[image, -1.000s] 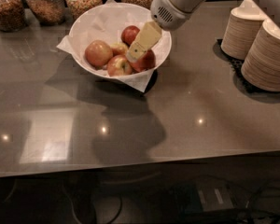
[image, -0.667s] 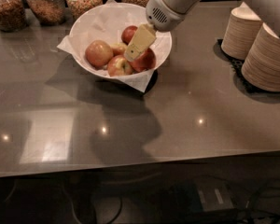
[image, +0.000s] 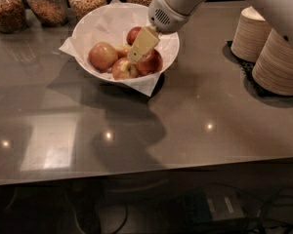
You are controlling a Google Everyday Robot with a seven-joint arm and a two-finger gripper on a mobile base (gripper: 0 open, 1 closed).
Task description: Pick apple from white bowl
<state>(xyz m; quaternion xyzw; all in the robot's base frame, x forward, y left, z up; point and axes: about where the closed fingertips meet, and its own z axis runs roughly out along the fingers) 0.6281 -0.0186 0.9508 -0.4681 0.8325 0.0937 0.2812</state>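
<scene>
The desk [image: 210, 106] is hard and glossy, so fruit knocked out of the white bowl [image: 95, 21] would likely roll. The bowl sits toward the desk's eleven o'clock. Stacked paper bowls [image: 278, 62] stand well apart at two o'clock, and glass jars [image: 49, 4] are lined up just behind the bowl at twelve. The bowl is lined with crumpled paper [image: 149, 82], and one corner hangs over the rim at five o'clock. A snag on that paper could drag the lining and the fruit with it.

The pincer [image: 133, 58] hangs inside the bowl, slanting down toward seven o'clock, its tip among the fruit near the bowl's middle. Whether it is spread or pressed together cannot be told.

The apple [image: 102, 56] lies at the bowl's nine o'clock, apart from the tip and not held. That looks like the main risk. The yellow apple [image: 123, 70] at six o'clock and the dark red apple [image: 151, 62] at four o'clock are both just beside the tip, so closing here could take the wrong fruit or wedge between the two. The fruit lie packed together, so a sideways push toward nine o'clock could shove the neighbours about. The apple's round, glossy skin may also slip out of an off-centre pinch.
</scene>
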